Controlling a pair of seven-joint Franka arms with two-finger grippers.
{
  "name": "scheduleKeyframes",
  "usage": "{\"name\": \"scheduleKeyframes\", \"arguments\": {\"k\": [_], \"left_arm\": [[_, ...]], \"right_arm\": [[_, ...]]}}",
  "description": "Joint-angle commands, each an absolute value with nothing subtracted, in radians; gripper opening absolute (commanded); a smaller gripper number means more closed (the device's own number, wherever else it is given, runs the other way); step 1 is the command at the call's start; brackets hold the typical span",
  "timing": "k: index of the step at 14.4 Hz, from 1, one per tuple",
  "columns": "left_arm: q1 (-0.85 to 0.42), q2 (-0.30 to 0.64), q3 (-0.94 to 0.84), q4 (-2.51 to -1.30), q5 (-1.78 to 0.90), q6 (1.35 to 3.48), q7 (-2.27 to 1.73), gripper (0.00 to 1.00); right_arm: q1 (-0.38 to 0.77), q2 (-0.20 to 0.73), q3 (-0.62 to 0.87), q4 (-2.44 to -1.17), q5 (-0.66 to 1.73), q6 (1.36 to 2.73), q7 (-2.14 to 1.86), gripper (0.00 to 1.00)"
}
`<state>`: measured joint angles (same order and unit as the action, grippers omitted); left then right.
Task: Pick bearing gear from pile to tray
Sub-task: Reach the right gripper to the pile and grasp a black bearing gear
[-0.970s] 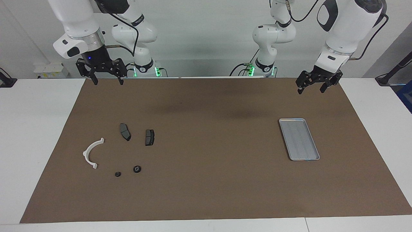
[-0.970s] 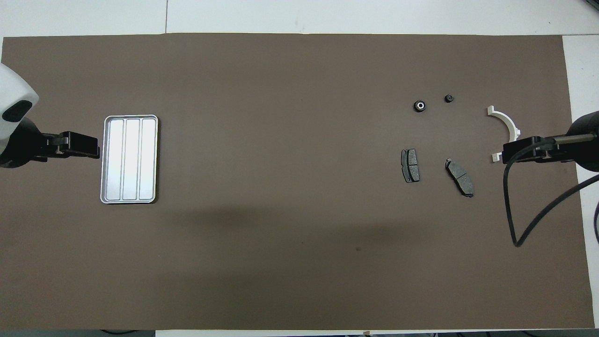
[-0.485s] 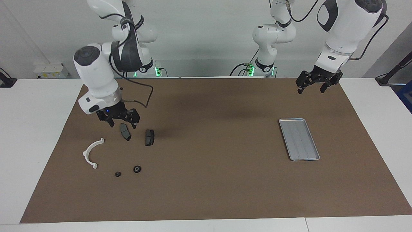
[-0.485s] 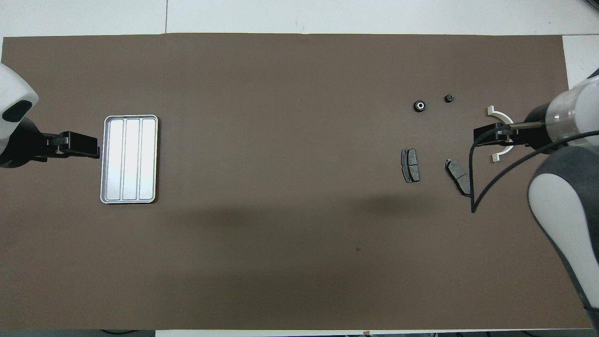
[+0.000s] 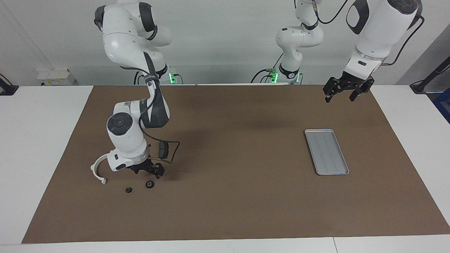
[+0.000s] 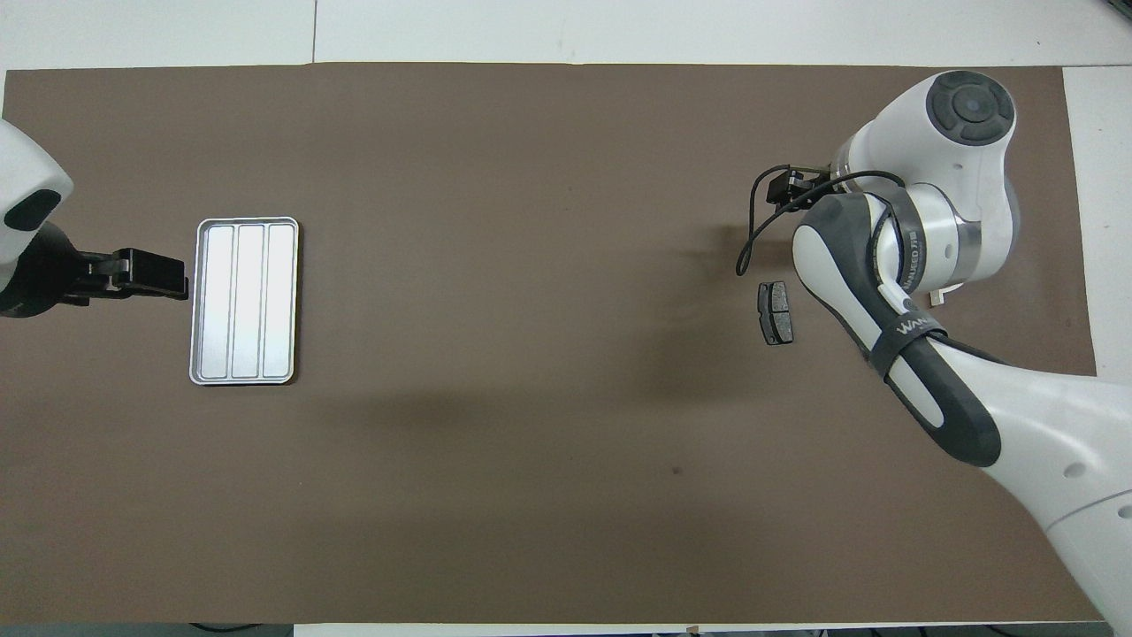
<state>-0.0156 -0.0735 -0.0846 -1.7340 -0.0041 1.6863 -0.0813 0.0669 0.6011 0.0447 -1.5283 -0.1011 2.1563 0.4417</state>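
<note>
A: Where are the gears?

B: Two small black gears lie on the brown mat (image 5: 232,196) toward the right arm's end of the table. The larger gear (image 5: 150,184) sits just beside the smaller gear (image 5: 129,190), both farther from the robots than the brake pad (image 5: 163,149). They rest loose on the mat; nothing holds them.

A: And the right gripper?

B: The right gripper (image 5: 149,170) is low over the larger gear, just above it and not touching. Its fingers stand apart, with nothing between them. The arm's body hides the second brake pad and covers part of the white plastic arc (image 5: 96,169).

A: The tray?

B: The tray (image 5: 326,151) sits well apart from the pile, toward the left arm's end of the table. Only its ridges show inside.

A: What about the left gripper?

B: The left gripper (image 5: 341,93) waits in the air over the left arm's end of the mat, fingers spread, carrying nothing.
</note>
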Motion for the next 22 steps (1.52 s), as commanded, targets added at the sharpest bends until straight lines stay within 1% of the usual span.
{"name": "scheduleKeyframes", "arguments": {"k": [1, 5, 7, 8, 10, 11, 13, 14, 18, 19, 20, 22], "left_arm": [[-0.011, -0.1, -0.084, -1.756, -0.012, 1.677, -0.075, 1.0], [-0.011, -0.1, -0.084, -1.756, -0.012, 1.677, -0.075, 1.0], [-0.011, -0.1, -0.084, -1.756, -0.012, 1.677, -0.075, 1.0], [-0.011, -0.1, -0.084, -1.756, -0.012, 1.677, -0.075, 1.0], [-0.011, -0.1, -0.084, -1.756, -0.012, 1.677, -0.075, 1.0], [-0.011, -0.1, -0.084, -1.756, -0.012, 1.677, -0.075, 1.0], [-0.011, -0.1, -0.084, -1.756, -0.012, 1.677, -0.075, 1.0], [-0.011, -0.1, -0.084, -1.756, -0.012, 1.677, -0.075, 1.0], [-0.011, -0.1, -0.084, -1.756, -0.012, 1.677, -0.075, 1.0], [-0.011, -0.1, -0.084, -1.755, -0.012, 1.677, -0.075, 1.0], [-0.011, -0.1, -0.084, -1.756, -0.012, 1.677, -0.075, 1.0], [-0.011, -0.1, -0.084, -1.756, -0.012, 1.677, -0.075, 1.0]], "right_arm": [[0.067, 0.699, 0.041, -1.401, -0.127, 2.123, 0.486, 1.0], [0.069, 0.727, 0.044, -1.378, -0.117, 2.103, 0.554, 1.0], [0.061, 0.73, 0.046, -1.379, -0.104, 2.108, 0.563, 0.97], [0.064, 0.73, 0.046, -1.378, -0.074, 2.105, 0.568, 0.94], [0.067, 0.729, 0.044, -1.379, -0.058, 2.105, 0.566, 0.79], [0.067, 0.729, 0.044, -1.379, -0.055, 2.111, 0.568, 0.66], [0.058, 0.727, 0.046, -1.379, -0.048, 2.118, 0.572, 0.25], [0.055, 0.727, 0.046, -1.379, -0.049, 2.118, 0.572, 0.0], [0.058, 0.727, 0.046, -1.379, -0.051, 2.099, 0.572, 0.0], [0.061, 0.726, 0.048, -1.376, -0.054, 2.068, 0.571, 0.0], [0.064, 0.721, 0.048, -1.343, -0.057, 2.022, 0.565, 0.0], [0.071, 0.691, 0.051, -1.252, -0.069, 1.84, 0.533, 0.0]]}}
